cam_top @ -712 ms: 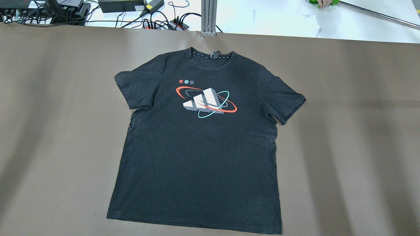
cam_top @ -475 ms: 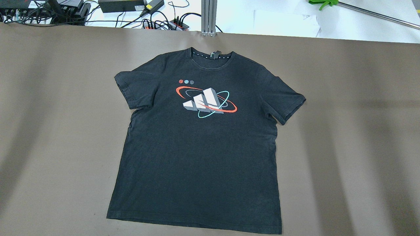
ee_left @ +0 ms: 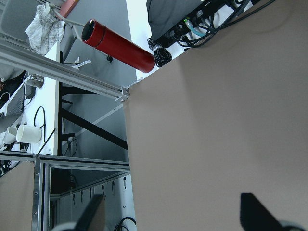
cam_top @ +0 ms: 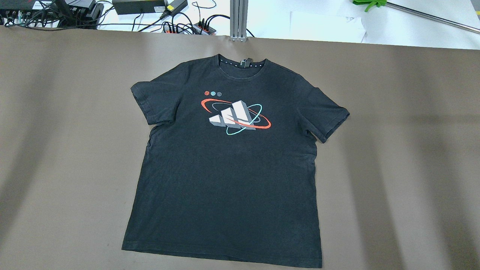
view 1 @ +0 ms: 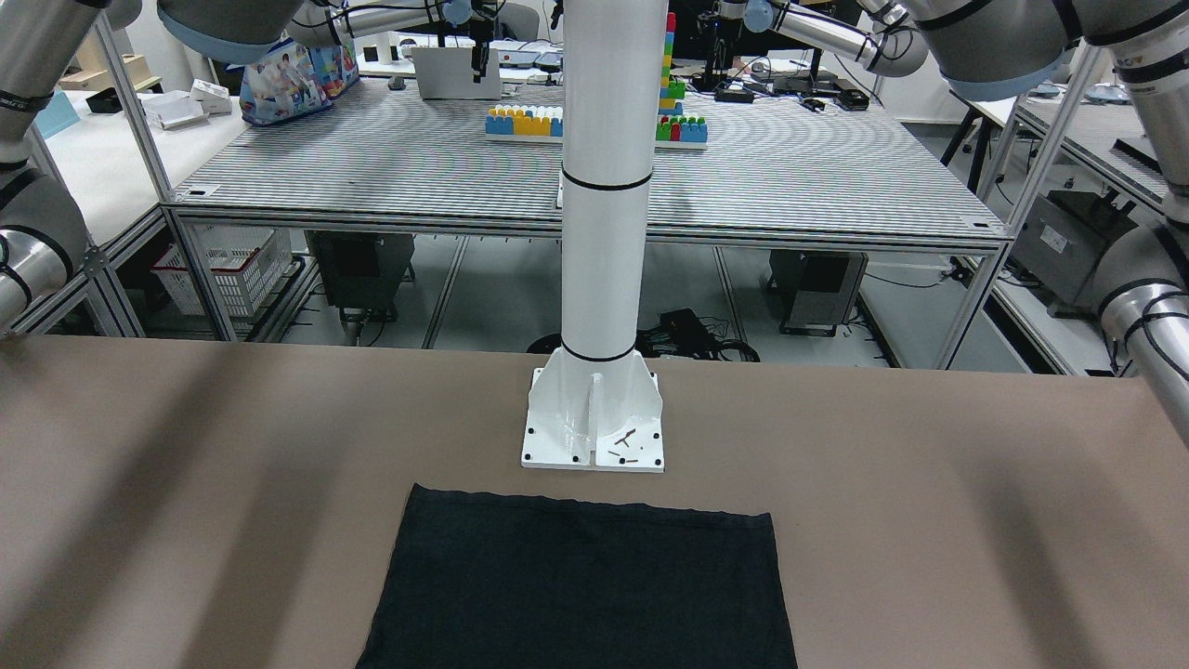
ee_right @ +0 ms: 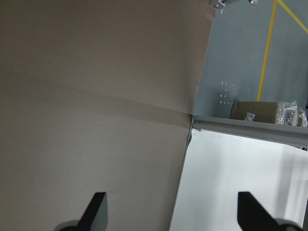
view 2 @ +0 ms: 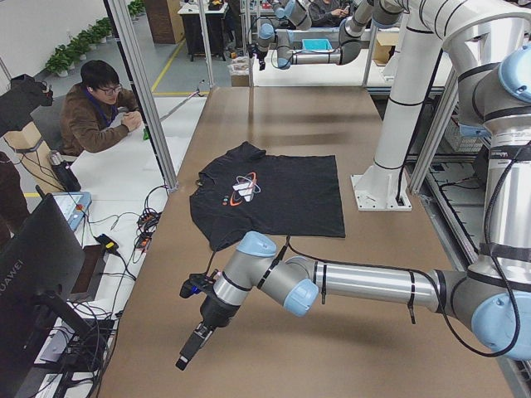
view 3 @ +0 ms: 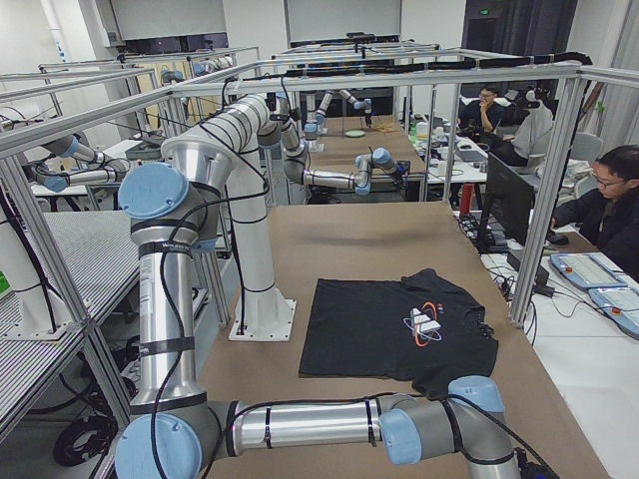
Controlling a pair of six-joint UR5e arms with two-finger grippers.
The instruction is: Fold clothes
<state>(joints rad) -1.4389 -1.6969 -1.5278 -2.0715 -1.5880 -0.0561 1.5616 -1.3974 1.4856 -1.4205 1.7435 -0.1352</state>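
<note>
The white pillar base [view 1: 594, 437] stands at the robot's side of the brown worktop [cam_top: 393, 150]. Near it is the hem of the black T-shirt [cam_top: 225, 168], which lies flat, print up, collar toward the far edge. Out at the worktop's ends, well apart from the shirt, the left gripper [ee_left: 173, 216] is spread wide. So is the right gripper [ee_right: 173, 211], apparently over the worktop's edge.

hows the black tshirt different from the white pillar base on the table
The T-shirt is black; the pillar base is white. The T-shirt lies flat; the pillar base carries an upright pillar. The T-shirt is wider than the pillar base. Both sit on the brown table, apart.
</note>
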